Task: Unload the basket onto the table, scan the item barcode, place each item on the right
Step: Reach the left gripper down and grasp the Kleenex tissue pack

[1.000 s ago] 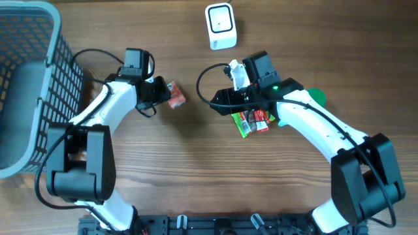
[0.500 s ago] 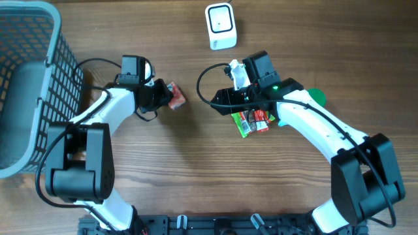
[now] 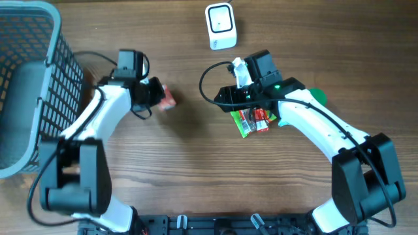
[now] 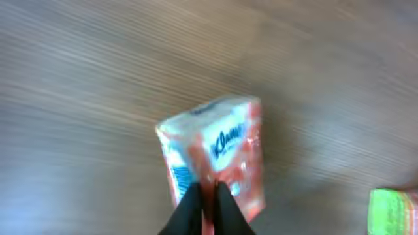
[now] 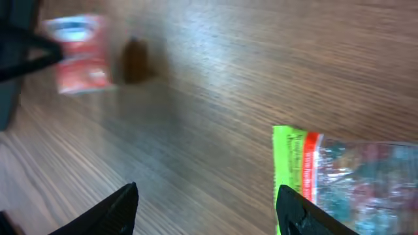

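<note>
The small red-and-white packet (image 3: 168,96) was held pinched at its lower edge by the left end effector (image 4: 208,196), whose fingers were closed tightly on it. The packet was seen left of centre over the wooden surface (image 3: 196,176), with its shadow cast on the wood beside it; the wrist views were blurred. The white scanner (image 3: 221,26) was set well apart, at the far edge. The right end effector (image 5: 209,209) was held open, gripping nothing, just above a clear, green-edged candy packet (image 3: 251,122) lying flat. A grey mesh basket (image 3: 26,6) was placed at the far left.
</note>
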### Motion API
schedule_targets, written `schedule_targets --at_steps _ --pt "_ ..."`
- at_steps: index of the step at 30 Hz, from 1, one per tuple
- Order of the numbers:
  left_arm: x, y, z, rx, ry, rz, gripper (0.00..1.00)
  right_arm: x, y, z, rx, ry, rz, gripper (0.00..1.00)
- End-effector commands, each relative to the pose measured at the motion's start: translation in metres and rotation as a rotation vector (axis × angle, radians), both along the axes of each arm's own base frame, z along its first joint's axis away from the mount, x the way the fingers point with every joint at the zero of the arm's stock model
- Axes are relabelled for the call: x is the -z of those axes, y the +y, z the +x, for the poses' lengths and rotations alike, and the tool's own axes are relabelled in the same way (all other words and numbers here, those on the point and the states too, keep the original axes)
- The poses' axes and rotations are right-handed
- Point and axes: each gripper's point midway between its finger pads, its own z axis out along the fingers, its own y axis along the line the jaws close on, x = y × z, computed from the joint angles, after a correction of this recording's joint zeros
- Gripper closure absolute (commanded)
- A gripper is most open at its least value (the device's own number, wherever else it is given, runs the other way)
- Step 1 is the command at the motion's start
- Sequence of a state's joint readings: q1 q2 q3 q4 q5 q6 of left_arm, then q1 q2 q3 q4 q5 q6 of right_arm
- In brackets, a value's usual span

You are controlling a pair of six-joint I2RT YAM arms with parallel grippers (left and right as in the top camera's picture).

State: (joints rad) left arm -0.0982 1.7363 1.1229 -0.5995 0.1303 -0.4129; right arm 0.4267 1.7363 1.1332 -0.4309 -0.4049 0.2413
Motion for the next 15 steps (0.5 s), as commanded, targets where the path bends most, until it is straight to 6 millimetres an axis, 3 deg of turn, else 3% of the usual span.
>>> schedule_targets --at_steps 1,4,7,9,11,15 --pt "-0.042 0.039 -0.004 -0.005 -0.028 0.427 0.96 0.010 -0.017 0.009 0.048 -0.005 -0.045 0.31" --pt "-0.044 0.035 -0.021 0.075 0.016 0.612 0.96 0.012 -0.030 0.017 0.091 -0.021 -0.084 0.31" --pt "-0.043 0.014 -0.023 0.151 -0.005 0.701 0.96 0.012 -0.034 0.020 0.104 -0.022 -0.081 0.31" --pt "-0.047 0.016 -0.020 0.139 -0.032 0.778 0.93 0.012 -0.035 0.020 0.105 -0.019 -0.080 0.31" --pt "-0.051 0.015 -0.010 0.112 -0.071 0.751 0.89 0.012 -0.034 0.020 0.103 -0.019 -0.079 0.31" --pt "-0.044 0.018 0.016 0.034 -0.098 0.434 0.73 0.012 -0.034 0.020 0.104 -0.018 -0.079 0.29"
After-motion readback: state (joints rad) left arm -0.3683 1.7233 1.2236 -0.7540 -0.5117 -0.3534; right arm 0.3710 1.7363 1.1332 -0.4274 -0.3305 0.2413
